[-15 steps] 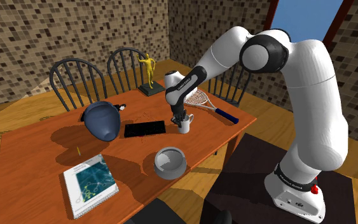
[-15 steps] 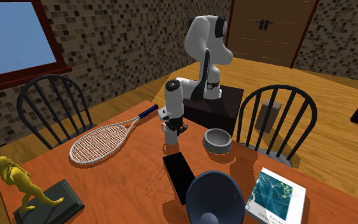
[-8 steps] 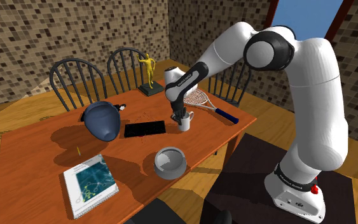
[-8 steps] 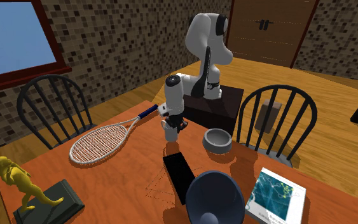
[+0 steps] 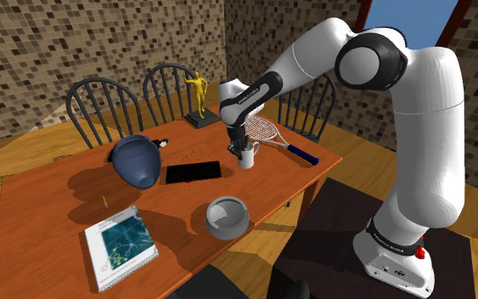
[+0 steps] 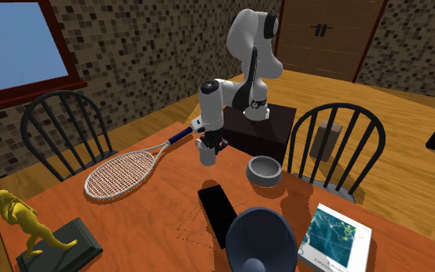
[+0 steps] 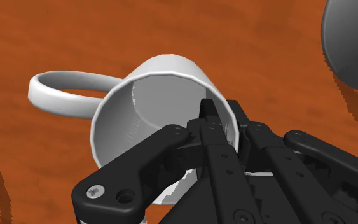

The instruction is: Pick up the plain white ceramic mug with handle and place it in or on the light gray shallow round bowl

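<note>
Lift/carry step: the tool (image 7: 224, 127) is pinching the white mug (image 7: 147, 102) by its wall, hanging it just above the desk (image 5: 50, 187) near the stand-side edge; next, I judge, travelling over the grey bowl (image 7: 352, 44), lowering, releasing.

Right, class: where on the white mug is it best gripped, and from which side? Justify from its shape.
The thin rim wall, from above: the mug is mouth-up, so one finger goes inside, one outside, opposite the handle. The gripper pinches it so.
</note>
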### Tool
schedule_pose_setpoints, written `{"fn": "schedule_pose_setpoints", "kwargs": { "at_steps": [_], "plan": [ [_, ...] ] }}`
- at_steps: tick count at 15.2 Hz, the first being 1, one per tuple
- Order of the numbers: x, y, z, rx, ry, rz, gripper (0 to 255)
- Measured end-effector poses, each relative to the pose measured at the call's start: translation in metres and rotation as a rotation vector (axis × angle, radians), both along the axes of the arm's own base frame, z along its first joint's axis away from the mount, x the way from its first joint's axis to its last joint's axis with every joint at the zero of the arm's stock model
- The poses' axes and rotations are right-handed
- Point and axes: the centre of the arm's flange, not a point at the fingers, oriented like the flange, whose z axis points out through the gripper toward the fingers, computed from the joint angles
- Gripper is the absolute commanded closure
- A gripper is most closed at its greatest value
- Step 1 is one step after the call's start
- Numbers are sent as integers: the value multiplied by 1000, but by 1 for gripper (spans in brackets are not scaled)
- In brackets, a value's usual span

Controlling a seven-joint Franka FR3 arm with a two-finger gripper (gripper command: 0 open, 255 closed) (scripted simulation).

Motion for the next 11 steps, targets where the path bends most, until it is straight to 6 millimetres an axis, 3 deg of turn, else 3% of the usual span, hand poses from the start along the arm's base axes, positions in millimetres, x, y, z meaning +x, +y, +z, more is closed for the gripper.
{"fn": "schedule_pose_setpoints", "kwargs": {
  "at_steps": [11],
  "plan": [
    [-3, 4, 55, 0, 0, 0, 255]
  ]
}}
